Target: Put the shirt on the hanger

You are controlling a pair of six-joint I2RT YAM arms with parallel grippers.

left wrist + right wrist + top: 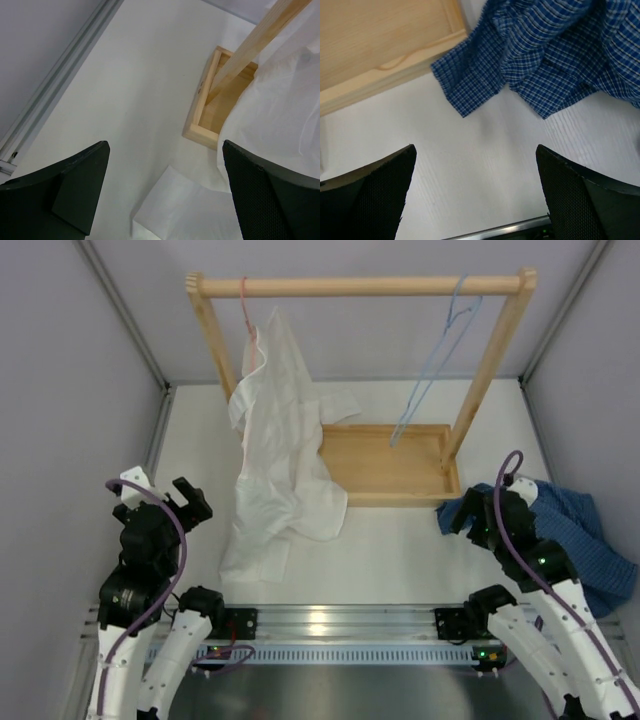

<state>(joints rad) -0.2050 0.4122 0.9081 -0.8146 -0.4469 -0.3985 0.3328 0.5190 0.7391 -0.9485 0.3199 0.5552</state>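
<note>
Shirt (545,50), dark blue with a fine check, is lying crumpled on the desk (470,125) just ahead of our right claw (475,155). We are holding that claw with its jaws spread wide and nothing between them, hovering over bare desk. Moving outward, the nearest piece of cloth is a sleeve end (457,87), which is pointing toward the corner of the wooden tray (395,70) and lying just beside it. From above, the rest of the heap is trailing away to the right, partly hidden behind our right arm. Its long axis seems to be running from the tray corner toward the right side of the desk.

Our left claw (160,495) is also standing wide and holding nothing, far over on the left. A white shirt (275,440), draped from a pink hanger (247,320), is hanging between it and the blue cloth.

Farther out, the light-blue wire hanger (452,325) is hanging bare from the right end of the wooden rail (360,285), beyond the tray and well apart from the heap.

We are judging the right arm to be much the nearer one, so the first reach looks to be a short move forward and slightly right onto the cloth.
</note>
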